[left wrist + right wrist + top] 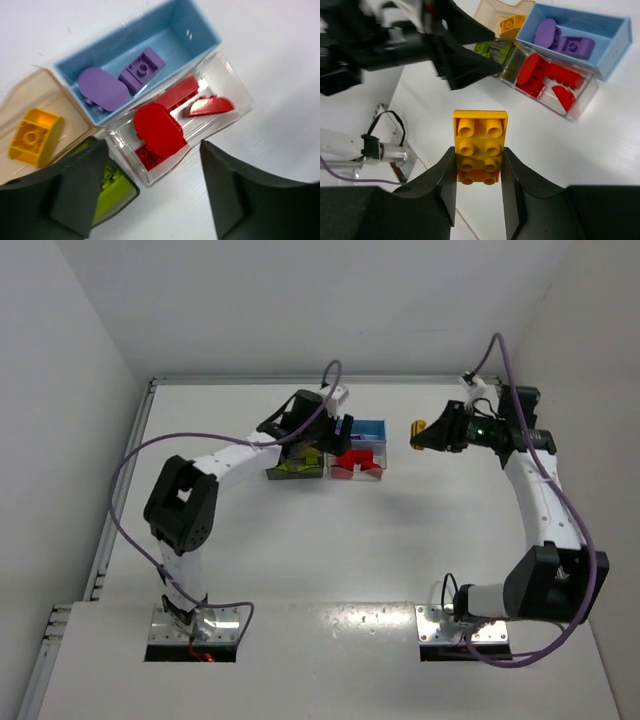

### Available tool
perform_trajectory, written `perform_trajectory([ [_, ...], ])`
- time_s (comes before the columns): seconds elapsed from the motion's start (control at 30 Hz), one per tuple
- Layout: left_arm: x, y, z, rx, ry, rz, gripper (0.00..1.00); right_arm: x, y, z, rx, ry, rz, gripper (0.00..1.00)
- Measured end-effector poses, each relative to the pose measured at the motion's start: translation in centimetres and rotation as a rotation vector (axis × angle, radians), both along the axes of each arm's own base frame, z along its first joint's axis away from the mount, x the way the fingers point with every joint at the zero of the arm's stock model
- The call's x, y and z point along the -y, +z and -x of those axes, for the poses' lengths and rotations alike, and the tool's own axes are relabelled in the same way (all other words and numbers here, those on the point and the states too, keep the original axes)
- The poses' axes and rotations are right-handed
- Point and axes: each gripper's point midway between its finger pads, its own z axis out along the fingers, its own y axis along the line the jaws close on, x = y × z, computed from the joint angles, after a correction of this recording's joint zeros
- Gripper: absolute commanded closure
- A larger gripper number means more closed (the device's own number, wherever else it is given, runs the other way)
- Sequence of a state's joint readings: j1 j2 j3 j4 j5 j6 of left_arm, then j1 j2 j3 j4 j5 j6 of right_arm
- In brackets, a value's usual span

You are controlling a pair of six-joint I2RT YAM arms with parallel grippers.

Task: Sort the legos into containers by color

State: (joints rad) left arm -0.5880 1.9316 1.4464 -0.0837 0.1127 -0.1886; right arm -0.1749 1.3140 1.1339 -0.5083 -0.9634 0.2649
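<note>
While the right claw (480, 172) hangs well to the right of the clear bin (237, 102), it's clamped tight on a yellow 2-by-4 brick (480, 135), studs facing its camera, above the white surface (280, 45). Over at the clear bin, the left claw (152, 197) hovers right above it, fingers apart, nothing between them. Inside that bin: red pieces (159, 129). The blue bin (202, 32), touching its far side, holds 2 purple pieces (102, 89). The dark grey bin (506, 52), just left of it, has green pieces (111, 184). The tan bin (35, 92), diagonally behind, carries 1 yellow piece (34, 136).
</note>
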Motion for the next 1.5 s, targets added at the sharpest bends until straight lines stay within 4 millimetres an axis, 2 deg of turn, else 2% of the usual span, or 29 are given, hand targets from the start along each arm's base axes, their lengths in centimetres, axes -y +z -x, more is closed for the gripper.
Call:
perform_trajectory([
  [0.07,-0.7,3.1,0.0,0.025,0.049,0.056,0.01,-1.4,-0.3,-1.2,0.003,0.035,0.040,1.00],
  [0.13,-2.2,7.1,-0.6,0.072,0.124,0.116,0.00,-3.5,-0.3,-2.7,0.016,0.079,0.079,1.00],
  [0.2,-4.6,11.1,-1.4,0.123,0.193,0.162,0.00,-5.9,-0.7,-4.2,0.021,0.125,0.110,1.00],
  [0.3,-9.2,15.5,-2.8,0.191,0.290,0.204,0.00,-9.9,-1.5,-6.9,0.030,0.189,0.151,1.00],
  [0.33,-11.7,16.4,-3.2,0.203,0.337,0.205,0.00,-11.1,-1.0,-8.5,0.060,0.198,0.164,1.00],
  [0.37,-13.4,16.7,-3.3,0.206,0.371,0.201,0.00,-12.9,-2.6,-9.5,0.038,0.225,0.175,1.00],
  [0.43,-17.4,16.5,-3.3,0.204,0.445,0.180,0.00,-15.3,-4.1,-11.3,0.025,0.249,0.192,1.00],
  [0.5,-20.7,15.4,-2.8,0.180,0.509,0.152,0.00,-17.6,-5.7,-13.3,0.023,0.264,0.207,1.00],
  [0.57,-22.8,14.0,-1.8,0.148,0.545,0.120,0.00,-19.6,-7.8,-14.8,0.004,0.276,0.223,1.00],
  [0.63,-24.0,12.6,-0.7,0.116,0.566,0.098,0.00,-21.3,-9.8,-15.8,-0.014,0.288,0.233,1.00],
  [0.77,-25.8,11.6,1.0,0.083,0.592,0.069,0.00,-23.4,-14.3,-16.4,-0.077,0.298,0.267,1.00],
  [0.9,-27.7,12.0,1.6,0.093,0.623,0.063,0.00,-23.9,-17.2,-16.7,-0.113,0.287,0.302,1.00],
  [1.03,-28.5,12.4,1.7,0.105,0.636,0.065,0.00,-23.9,-18.5,-17.3,-0.120,0.259,0.335,1.00],
  [1.23,-28.4,11.6,2.0,0.087,0.630,0.062,0.00,-23.6,-18.3,-18.6,-0.092,0.207,0.372,0.99],
  [1.27,-28.3,11.5,2.1,0.082,0.628,0.061,0.00,-23.5,-18.3,-18.9,-0.088,0.196,0.379,0.95],
  [1.3,-28.3,11.3,2.1,0.078,0.628,0.063,0.00,-23.4,-18.3,-19.0,-0.087,0.189,0.384,0.78],
  [1.37,-28.1,11.1,2.2,0.068,0.623,0.066,0.00,-23.2,-18.4,-19.2,-0.085,0.175,0.395,0.60],
  [1.4,-28.1,11.0,2.2,0.066,0.622,0.067,0.00,-23.1,-18.4,-19.2,-0.087,0.172,0.397,0.43],
  [1.47,-28.0,11.0,2.2,0.062,0.615,0.071,0.00,-23.1,-18.3,-19.4,-0.083,0.165,0.396,0.28],
  [1.5,-27.9,10.9,2.2,0.059,0.613,0.071,0.00,-23.2,-18.2,-19.4,-0.079,0.165,0.395,0.17],
])
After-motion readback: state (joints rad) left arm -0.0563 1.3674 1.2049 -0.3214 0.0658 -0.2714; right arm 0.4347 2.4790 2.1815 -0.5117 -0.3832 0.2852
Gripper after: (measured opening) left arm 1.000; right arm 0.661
